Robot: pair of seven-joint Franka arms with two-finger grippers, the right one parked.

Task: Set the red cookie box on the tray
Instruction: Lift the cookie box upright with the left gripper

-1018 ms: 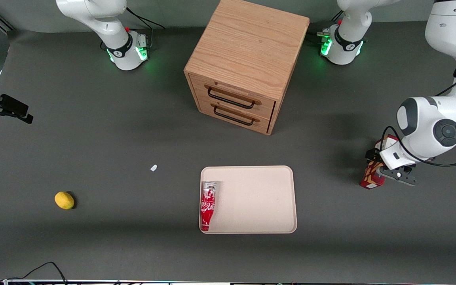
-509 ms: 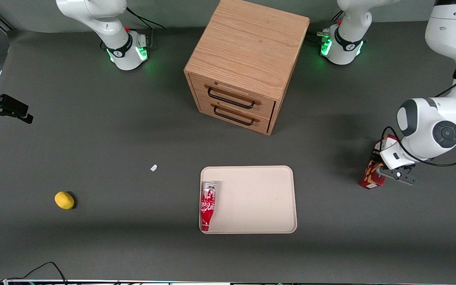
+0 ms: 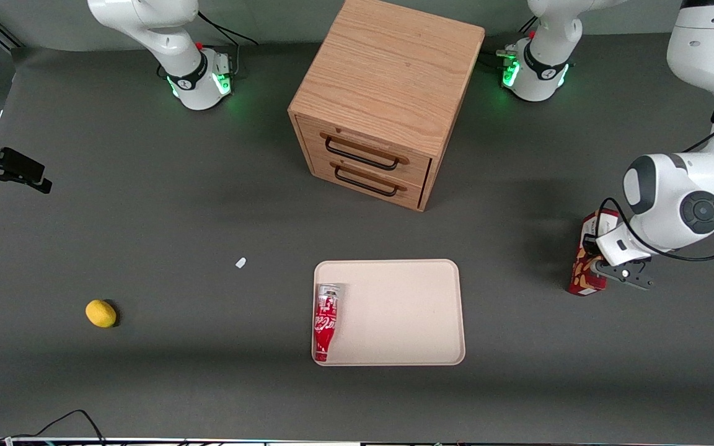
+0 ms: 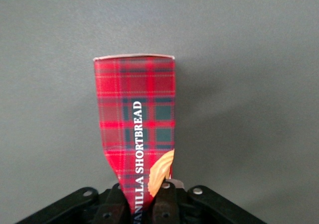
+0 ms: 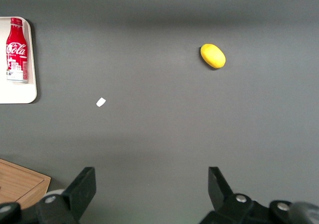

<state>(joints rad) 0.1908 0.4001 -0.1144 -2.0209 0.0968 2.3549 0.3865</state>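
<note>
Table (image 3: 146, 204) carries tray (image 3: 406, 310), lemon (image 3: 101, 313), cabinet (image 3: 382, 99)

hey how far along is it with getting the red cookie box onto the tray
Done: the gripper is shut on the red cookie box, toward the working arm's end of the table. In hand: the box is held in the gripper, whether it has cleared the table is hard to tell. Left: carrying it to the tray, which holds only a Coca-Cola bottle along one edge, then setting it on the bare part and releasing.
</note>
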